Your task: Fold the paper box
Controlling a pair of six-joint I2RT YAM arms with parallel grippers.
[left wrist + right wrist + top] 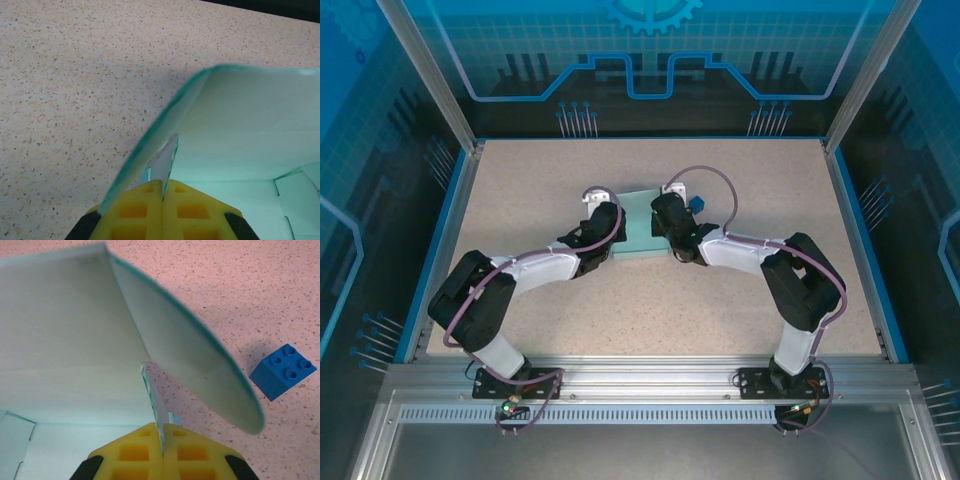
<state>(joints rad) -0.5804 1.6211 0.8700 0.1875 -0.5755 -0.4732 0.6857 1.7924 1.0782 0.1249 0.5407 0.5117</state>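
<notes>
**A:** What are you looking at around the work area?

**B:** You have a speckled beige table top [650, 310] with a blue rim [720, 138] running along nine, twelve and three o'clock.

**A:** And beyond it?

**B:** At twelve o'clock your back wall [520, 50] is a translucent blue panel. It is printed with a grid and circuit lines, and a gear emblem [653, 12] sits at the top. Dark blue side panels [360, 200] close you in at nine and three o'clock, behind slanted aluminium posts [428, 75]. At six o'clock you have an aluminium rail [650, 380] with a slotted strip [620, 412].

**A:** Light?

**B:** Even, with soft shadows on your table.
</notes>
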